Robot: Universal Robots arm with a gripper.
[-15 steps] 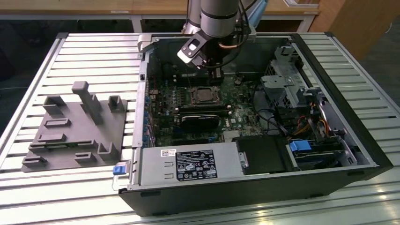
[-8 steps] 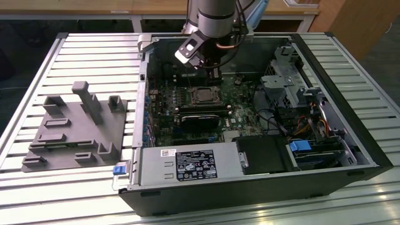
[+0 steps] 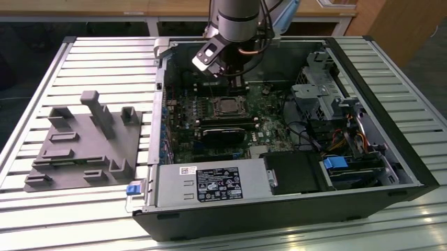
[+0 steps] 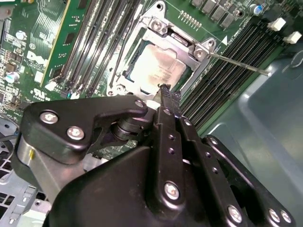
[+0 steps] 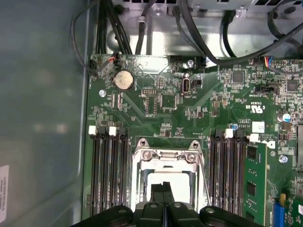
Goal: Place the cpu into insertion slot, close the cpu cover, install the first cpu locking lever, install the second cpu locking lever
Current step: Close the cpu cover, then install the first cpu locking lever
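Slatted table, open computer case: cpu seated, cpu cover down; gripper, jaws pressed together, sits at the cover's edge, likely tackling the unlatched lever.

We see the cpu, a flat silvery square, lying level in the insertion slot on the green board. The cpu cover, a thin metal frame, lies down around it, and the chip shows through its window. One thin locking lever juts out beside the cover.
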